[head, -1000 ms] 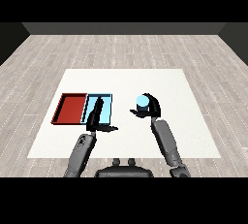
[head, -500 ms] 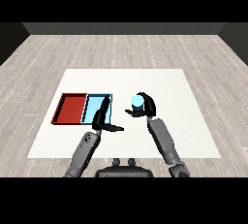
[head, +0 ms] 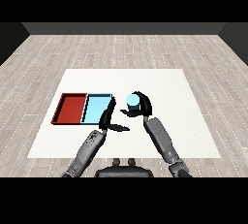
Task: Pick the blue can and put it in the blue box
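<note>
My right hand (head: 141, 107) is curled round the blue can (head: 131, 101), which is held upright above the table (head: 169, 92), just right of the light blue tray (head: 96, 108). The red tray (head: 70, 107) lies directly left of the blue one. In front of the blue tray's right edge, my left hand (head: 107, 119) has its fingers straight and its thumb spread out to the right; it holds nothing. Most of the can's lower body is hidden by the right hand's fingers.
The two trays sit side by side on the left half of the white table. Grey wooden floor (head: 124, 48) surrounds the table. Both forearms come in from the lower corners.
The right hand has carried the blue can leftward, closer to the blue tray. The left hand has shifted slightly right and toward the tray's right edge.
</note>
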Controlling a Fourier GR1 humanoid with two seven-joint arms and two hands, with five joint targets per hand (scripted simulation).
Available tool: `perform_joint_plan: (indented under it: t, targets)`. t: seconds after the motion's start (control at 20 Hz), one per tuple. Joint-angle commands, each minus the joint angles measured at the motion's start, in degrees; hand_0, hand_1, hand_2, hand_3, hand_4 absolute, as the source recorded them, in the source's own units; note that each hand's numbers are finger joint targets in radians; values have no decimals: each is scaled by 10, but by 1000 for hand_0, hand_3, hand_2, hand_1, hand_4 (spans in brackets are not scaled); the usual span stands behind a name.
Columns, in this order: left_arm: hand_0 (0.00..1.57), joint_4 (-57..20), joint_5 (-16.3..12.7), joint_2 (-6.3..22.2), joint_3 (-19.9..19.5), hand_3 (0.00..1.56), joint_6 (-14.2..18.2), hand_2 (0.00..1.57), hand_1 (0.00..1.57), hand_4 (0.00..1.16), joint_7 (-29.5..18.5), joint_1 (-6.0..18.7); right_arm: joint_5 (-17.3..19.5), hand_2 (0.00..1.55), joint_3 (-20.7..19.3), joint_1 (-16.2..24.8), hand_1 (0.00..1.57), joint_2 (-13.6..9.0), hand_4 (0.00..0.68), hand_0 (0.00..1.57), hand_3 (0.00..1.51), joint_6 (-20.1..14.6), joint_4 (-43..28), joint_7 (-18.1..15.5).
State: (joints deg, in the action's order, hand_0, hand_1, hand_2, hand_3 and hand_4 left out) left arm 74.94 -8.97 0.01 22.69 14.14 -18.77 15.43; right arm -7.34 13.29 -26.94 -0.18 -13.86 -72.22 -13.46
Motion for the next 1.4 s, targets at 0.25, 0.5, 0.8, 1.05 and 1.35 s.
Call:
perform_joint_plan:
  t: [0.25, 0.5, 0.8, 1.05, 1.35]
  targets:
    - [0, -63, -82, 0, 83, 0, 94, 0, 0, 0, 5, 81, -51, 1467, 45, -50, 1447, 2, 553, 1447, 1371, -32, 44, -16]
    - [0, -147, -116, 0, 49, 0, 55, 0, 0, 0, -39, 122, -39, 1464, 45, -24, 1440, 2, 559, 1440, 1373, -14, 34, -31]
    - [0, -143, -106, 0, 51, 0, 54, 0, 0, 0, -28, 108, -29, 1463, 12, -25, 1432, 2, 559, 1432, 1379, 14, 0, 3]
    - [0, -183, -147, 0, 80, 0, 68, 0, 0, 0, -60, 137, -42, 1465, 71, -14, 1433, 2, 558, 1433, 1376, -23, -9, -15]
    - [0, -171, -152, 0, 114, 0, 93, 0, 0, 0, -53, 125, -25, 1462, 61, 13, 1425, 2, 547, 1425, 1384, -4, -44, 6]
